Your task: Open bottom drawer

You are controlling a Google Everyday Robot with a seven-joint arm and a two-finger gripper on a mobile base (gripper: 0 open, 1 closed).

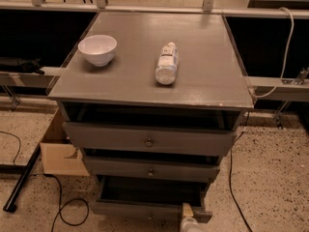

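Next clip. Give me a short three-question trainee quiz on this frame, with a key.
1. True or false: the bottom drawer stands pulled out, its inside showing.
2. Fill in: the bottle on the cabinet top lies on its ____.
3. Where is the end effector? A) on the cabinet top beside the bottle B) at the bottom drawer's front, right of its middle C) on the floor left of the cabinet
Key: 1 true; 2 side; 3 B.

A small white round bowl [97, 49] and a clear plastic bottle with a white label [167, 63], lying on its side, sit apart on the grey wooden cabinet top [207, 81]. A brown cardboard box [58, 153] stands on the speckled floor [270, 178] beside the cabinet, near a looping black cable [72, 215].
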